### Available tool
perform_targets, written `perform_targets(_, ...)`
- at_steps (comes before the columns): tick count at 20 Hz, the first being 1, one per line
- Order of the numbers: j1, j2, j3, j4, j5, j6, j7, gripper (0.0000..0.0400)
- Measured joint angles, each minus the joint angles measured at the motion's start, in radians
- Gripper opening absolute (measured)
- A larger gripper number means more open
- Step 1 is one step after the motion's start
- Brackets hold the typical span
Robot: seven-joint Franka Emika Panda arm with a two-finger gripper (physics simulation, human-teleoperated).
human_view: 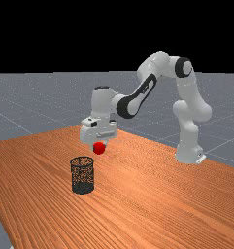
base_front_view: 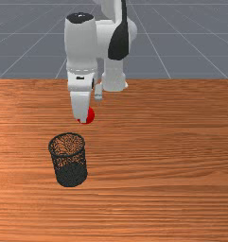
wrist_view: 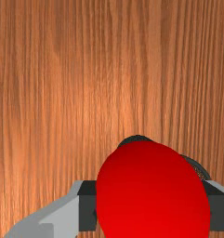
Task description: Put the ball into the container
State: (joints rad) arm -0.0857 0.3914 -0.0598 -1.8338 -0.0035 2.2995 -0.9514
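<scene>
With the red ball [human_view: 99, 148] pinched between the two pads [wrist_view: 88, 211] of my gripper [wrist_view: 153, 207] and held up off the desk [base_front_view: 172, 156], I judge the step in hand to be the carry over to the mesh container [base_front_view: 71, 174]. That stands upright, lower than the gripper and a little farther out from the arm's base, toward the front view's left. I'd keep the grip firm, hold this height or add a touch so the ball clears the rim, and travel outward slowly. Only once the ball sits centred over the opening should I lower slightly and release; off-centre, it could clip the rim and roll away.
</scene>
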Motion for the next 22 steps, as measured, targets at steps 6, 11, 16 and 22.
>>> perform_targets(6,0.01,0.119,-0.006,0.182,-0.015,-0.054,0.021,0.0279)
perform_targets(11,-0.004,0.146,0.001,0.224,0.001,-0.08,-0.003,0.0279)
perform_targets(16,-0.011,0.195,0.005,0.301,0.009,-0.106,-0.007,0.0279)
perform_targets(22,-0.01,0.218,0.005,0.337,0.003,-0.122,-0.016,0.0375)
